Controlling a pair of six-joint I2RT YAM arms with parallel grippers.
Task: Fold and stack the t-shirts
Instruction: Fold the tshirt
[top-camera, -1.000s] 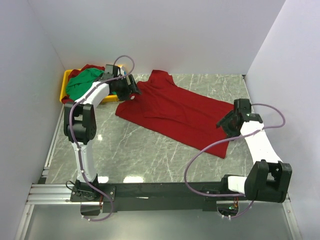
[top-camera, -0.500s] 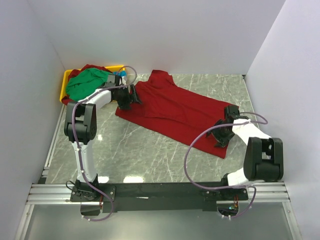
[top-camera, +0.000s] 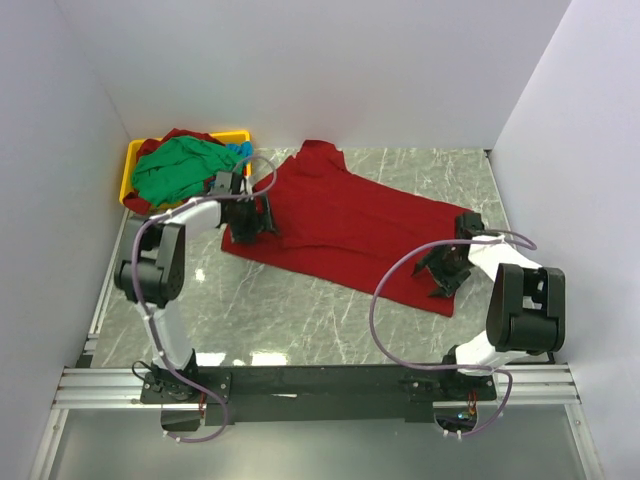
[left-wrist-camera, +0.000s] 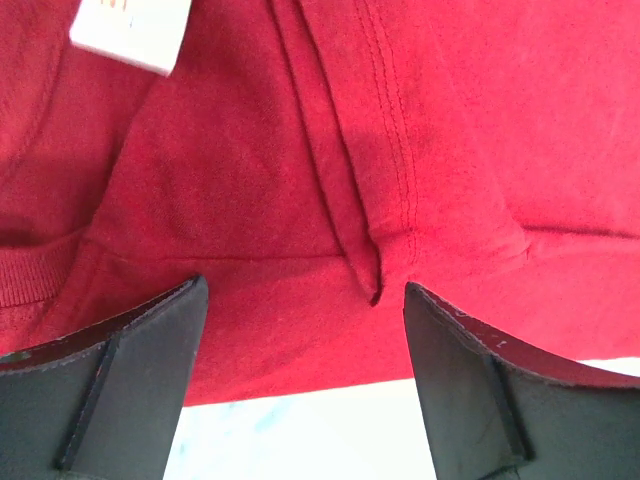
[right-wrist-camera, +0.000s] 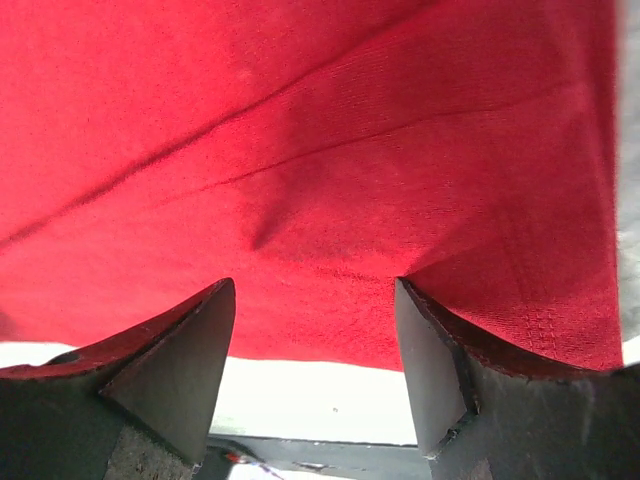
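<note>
Left gripper (top-camera: 250, 216) and right gripper (top-camera: 446, 270) gape open, empty, over flat red shirt (top-camera: 340, 215); its near side folded in; other shirts (top-camera: 175, 165) heaped in far-left tray (top-camera: 129, 166).

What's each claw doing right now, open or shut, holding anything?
Left claw: open, over the red t-shirt edge, holding nothing.
Right claw: open, over the same shirt's edge, holding nothing.

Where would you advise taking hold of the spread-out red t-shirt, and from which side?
By its near edge, approached from the robot's side: the red t-shirt lies flat, so only cloth bordering bare table lets fingers slip beneath. The hem corner and sleeve seam suit best.
</note>
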